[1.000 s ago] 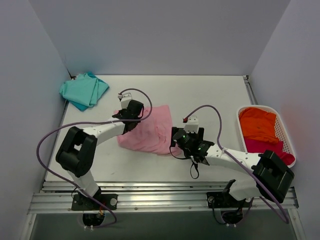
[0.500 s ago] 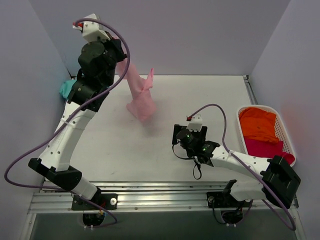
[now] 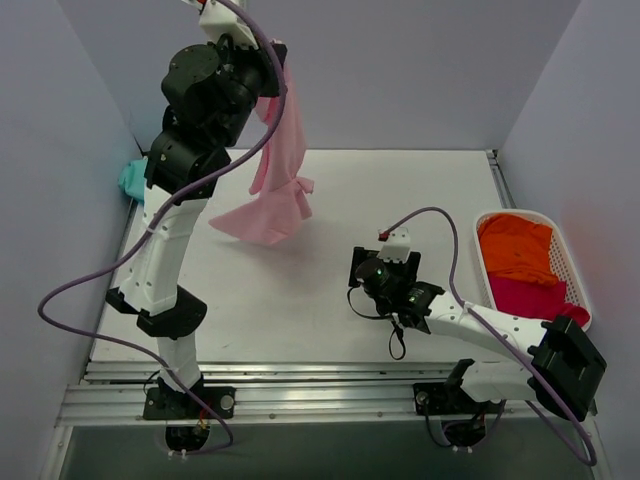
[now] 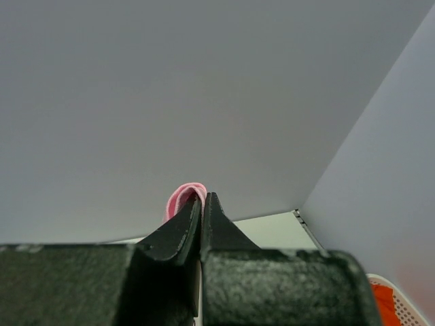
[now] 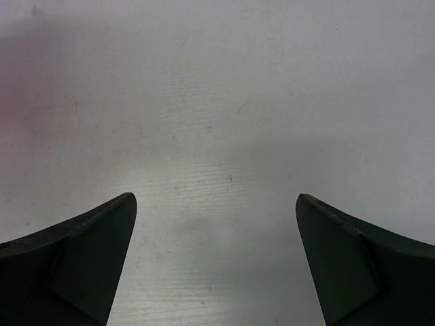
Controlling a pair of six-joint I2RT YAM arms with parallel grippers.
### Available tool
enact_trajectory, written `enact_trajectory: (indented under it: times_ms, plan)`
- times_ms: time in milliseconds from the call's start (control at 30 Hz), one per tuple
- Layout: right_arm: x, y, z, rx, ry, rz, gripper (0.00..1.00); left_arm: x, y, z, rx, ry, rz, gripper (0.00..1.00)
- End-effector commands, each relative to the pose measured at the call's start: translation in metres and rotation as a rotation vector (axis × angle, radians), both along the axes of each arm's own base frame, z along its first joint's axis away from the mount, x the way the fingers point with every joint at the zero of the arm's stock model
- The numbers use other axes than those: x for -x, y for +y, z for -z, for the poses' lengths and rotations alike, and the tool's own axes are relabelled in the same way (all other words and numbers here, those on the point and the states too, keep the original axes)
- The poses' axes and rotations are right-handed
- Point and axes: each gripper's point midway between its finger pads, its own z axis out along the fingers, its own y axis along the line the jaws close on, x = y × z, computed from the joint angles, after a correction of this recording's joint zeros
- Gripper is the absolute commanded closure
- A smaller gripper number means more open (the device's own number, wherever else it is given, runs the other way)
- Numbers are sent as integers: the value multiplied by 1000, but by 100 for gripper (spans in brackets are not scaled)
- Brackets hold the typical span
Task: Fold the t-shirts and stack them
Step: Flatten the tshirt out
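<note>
My left gripper (image 3: 278, 62) is raised high at the back left and shut on the light pink t-shirt (image 3: 275, 185), which hangs down crumpled above the table. In the left wrist view the jaws are pressed together on a pink fold (image 4: 185, 195). My right gripper (image 3: 368, 275) is open and empty, low over bare table near the middle; its fingertips (image 5: 102, 231) stand wide apart. The teal t-shirt (image 3: 130, 178) lies at the back left, mostly hidden behind my left arm. The orange t-shirt (image 3: 515, 250) and magenta t-shirt (image 3: 525, 293) lie in the basket.
A white basket (image 3: 568, 262) stands at the right edge of the table. Grey walls close in the back and both sides. A metal rail (image 3: 320, 385) runs along the near edge.
My left gripper has lifted the pink t-shirt from the table high into the air, toward the back. The right gripper stays low, open.
</note>
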Motion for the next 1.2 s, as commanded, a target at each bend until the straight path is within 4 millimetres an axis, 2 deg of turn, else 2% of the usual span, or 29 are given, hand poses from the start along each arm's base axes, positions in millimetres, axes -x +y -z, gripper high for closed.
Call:
enact_trajectory:
  times_ms: [0,33,100,167,200,267,300,367,433,467,500,533,567,600,633,667,700,800,833,867,900,933,967,1000,1033,1067,1100,1133,1167]
  plan:
    - [-2,-14,-10,13,-38,65,0,48,33,-73,62,-206,15,98]
    - [-2,-14,-11,12,-39,66,0,52,40,-76,65,-214,-4,98]
    - [-2,-16,-11,15,-42,71,0,36,43,-60,38,-177,-44,98]
    - [-2,-15,-10,15,-40,70,0,12,41,-38,23,-120,-61,98]
    - [-3,-16,-10,18,-39,73,0,-5,49,-25,10,-85,-75,98]
    - [-3,-15,-9,20,-36,70,0,-49,45,27,3,41,-82,98]
    - [-2,-16,-8,24,-33,72,0,-72,58,49,23,93,-117,98]
    - [-2,-16,-8,24,-34,75,0,-114,61,110,1,211,-144,98]
    - [-2,-16,-8,20,-36,74,0,-158,66,193,-4,355,-150,98]
    - [-2,-16,-7,20,-34,72,0,-171,66,222,-7,403,-142,97]
    - [-2,-15,-6,19,-33,71,0,-183,65,246,-9,437,-130,90]
    - [-2,-15,-6,20,-31,70,0,-202,62,298,-30,523,-111,70]
    - [-2,-14,-5,21,-29,69,0,-212,59,322,-45,557,-99,13]
    - [-3,-14,-4,25,-26,68,0,-214,58,350,-71,629,-92,6]
    - [-3,-14,-4,28,-23,68,0,-230,54,370,-81,653,-91,6]
    - [-3,-13,-3,32,-21,68,0,-224,59,392,-110,738,-113,6]
    - [-3,-13,-3,32,-21,68,0,-226,60,395,-111,748,-121,6]
    - [-3,-15,-2,39,-23,77,0,-228,53,380,-101,702,-112,6]
    - [-4,-15,-2,41,-23,77,0,-214,55,374,-104,706,-106,6]
    - [-4,-15,-1,43,-22,78,0,-216,49,349,-72,620,-81,6]
    - [-5,-15,-1,44,-23,78,0,-201,52,303,-43,541,-68,6]
    - [-5,-14,0,46,-22,75,0,-195,51,295,-34,518,-59,6]
    - [-6,-14,0,46,-25,75,0,-188,51,304,-36,523,-50,6]
    - [-6,-12,1,42,-21,69,0,-174,55,275,-17,476,-46,6]
    - [-6,-10,3,41,-18,60,0,-167,55,272,-15,472,-41,6]
    - [-7,-7,3,31,-17,52,0,-160,57,287,-24,501,-41,6]
    - [-7,-3,3,20,-11,41,0,-148,56,276,-19,486,-34,6]
    - [-9,6,-2,-9,-6,14,0,-143,57,280,-21,495,-35,6]
    - [-9,14,-6,-30,-8,-6,0,-135,59,306,-33,534,-38,6]
